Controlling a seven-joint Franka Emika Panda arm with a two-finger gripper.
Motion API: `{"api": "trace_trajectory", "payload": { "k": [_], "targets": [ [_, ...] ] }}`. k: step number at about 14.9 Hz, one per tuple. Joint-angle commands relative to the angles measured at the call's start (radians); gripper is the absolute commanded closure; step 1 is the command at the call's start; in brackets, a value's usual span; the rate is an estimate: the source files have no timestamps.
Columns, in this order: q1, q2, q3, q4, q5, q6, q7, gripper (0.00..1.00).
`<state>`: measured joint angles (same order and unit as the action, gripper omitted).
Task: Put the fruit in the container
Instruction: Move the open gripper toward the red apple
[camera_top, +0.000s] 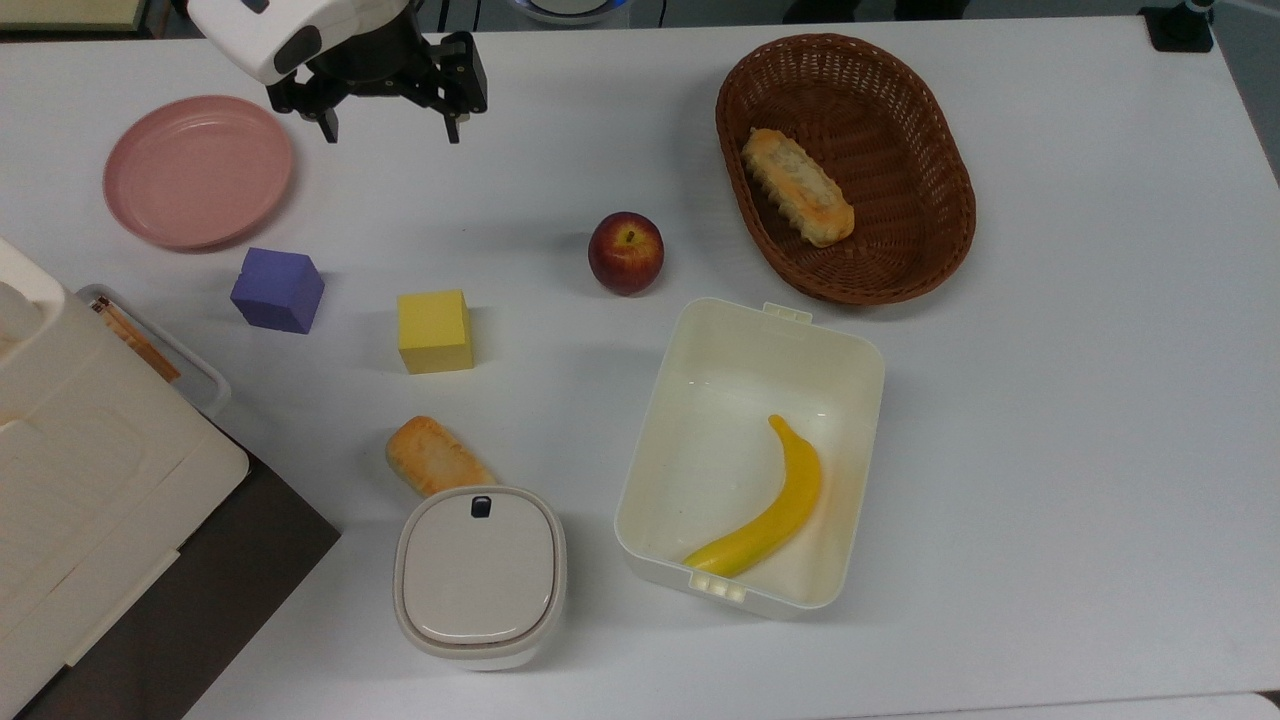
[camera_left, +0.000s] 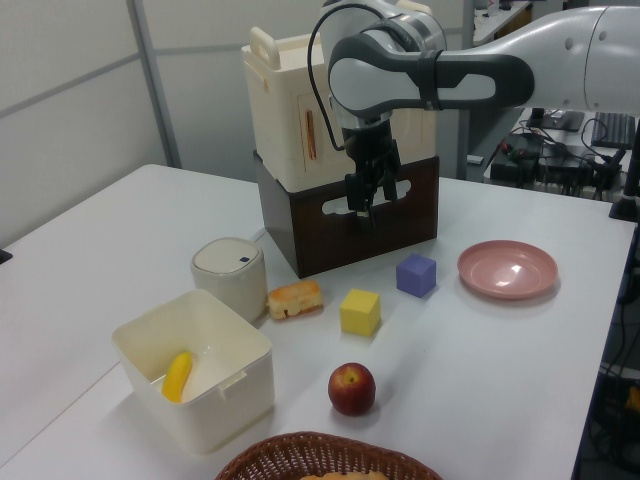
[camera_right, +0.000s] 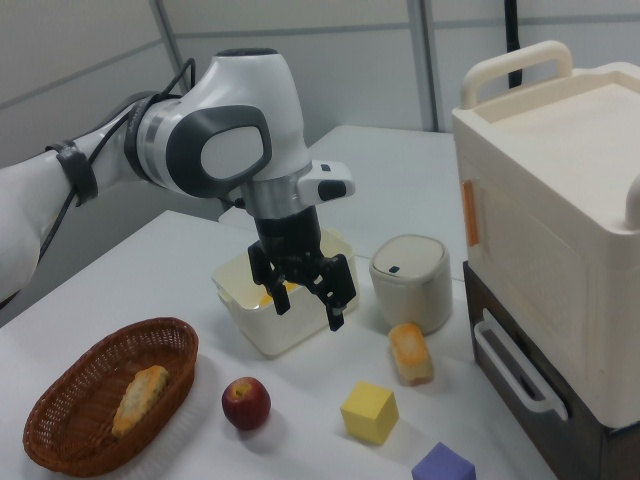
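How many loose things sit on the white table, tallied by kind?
Fruit: 2, round dark-red apple, long yellow banana
Bread pieces: 2, one in the basket, one on the table
Foam cubes: 2, purple cube, yellow cube
Holders: 4, brown wicker basket, cream-white rectangular box, grey-lidded rounded box, pink plate
Total: 10

From my top view, the apple (camera_top: 626, 252) sits at eleven o'clock of the container (camera_top: 700, 330), which holds a banana (camera_top: 765, 510); the basket (camera_top: 940, 130) lies at one o'clock.
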<state>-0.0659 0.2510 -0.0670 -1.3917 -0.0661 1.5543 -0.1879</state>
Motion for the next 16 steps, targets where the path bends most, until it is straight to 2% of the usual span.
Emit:
{"api": "trace_trajectory", "payload": {
  "k": [1,6,8,10,16],
  "targets": [
    [0.008,-0.019,0.016,-0.013,-0.006,0.007,-0.011,0.0],
    [0.04,-0.013,0.018,-0.024,-0.009,0.003,-0.016,0.0],
    [0.058,-0.01,0.018,-0.049,-0.012,0.001,-0.019,0.0],
    [0.107,0.008,0.018,-0.082,-0.021,-0.013,-0.039,0.0],
    [0.167,0.049,0.018,-0.139,-0.02,-0.074,-0.041,0.0]
  ]
}}
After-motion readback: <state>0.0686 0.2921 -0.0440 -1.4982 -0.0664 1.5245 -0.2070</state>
